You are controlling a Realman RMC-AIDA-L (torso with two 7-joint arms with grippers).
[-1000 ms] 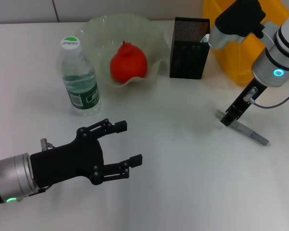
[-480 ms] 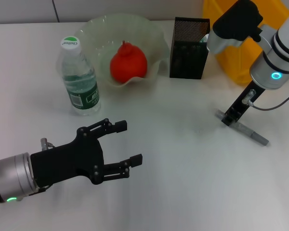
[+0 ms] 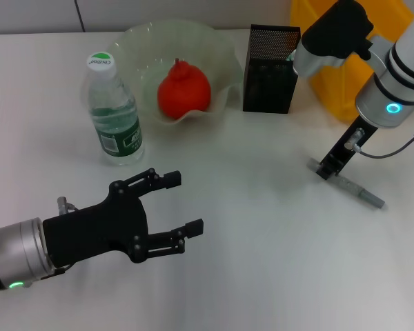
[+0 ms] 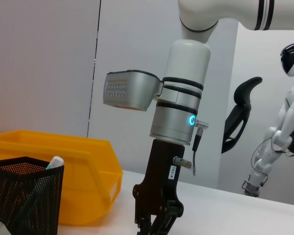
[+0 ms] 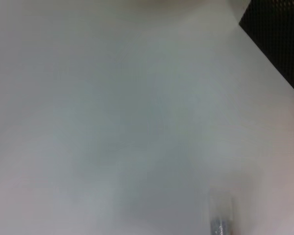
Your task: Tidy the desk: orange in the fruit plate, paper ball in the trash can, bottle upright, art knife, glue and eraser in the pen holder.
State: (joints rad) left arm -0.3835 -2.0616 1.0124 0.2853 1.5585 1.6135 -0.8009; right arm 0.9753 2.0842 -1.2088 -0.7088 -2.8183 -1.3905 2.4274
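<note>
Down at the thin grey glue stick [image 3: 346, 184]
Right gripper [image 3: 327, 169] touches its end, finger state unclear; left gripper [image 3: 178, 204] hovers spread apart

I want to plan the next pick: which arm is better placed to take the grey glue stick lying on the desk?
The right arm. Its gripper is already down at one end of the glue, near the pen holder. The left gripper hovers open, far across the desk.
</note>
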